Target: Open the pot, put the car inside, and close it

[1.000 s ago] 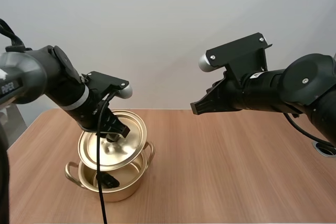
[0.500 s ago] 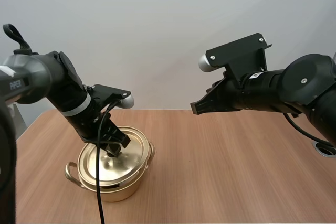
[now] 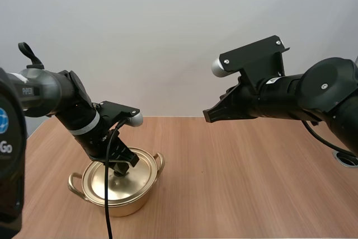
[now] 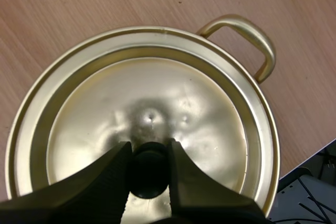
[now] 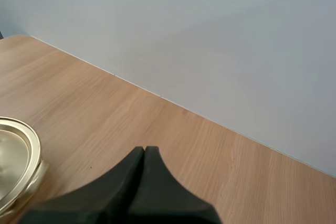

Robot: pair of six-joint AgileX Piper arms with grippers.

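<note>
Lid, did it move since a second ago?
Yes. The lid came down onto the pot, where before it hung tilted above the rim.

Shiny gold pot [image 3: 120, 204] and lid [image 4: 202, 129], black knob [image 4: 148, 177] — black, rib-faced left tool [image 4: 148, 146] — pale wood-grain table [image 3: 251, 177]

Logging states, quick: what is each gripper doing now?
Left gripper: shut on the lid knob.
Right gripper: shut, empty.
</note>
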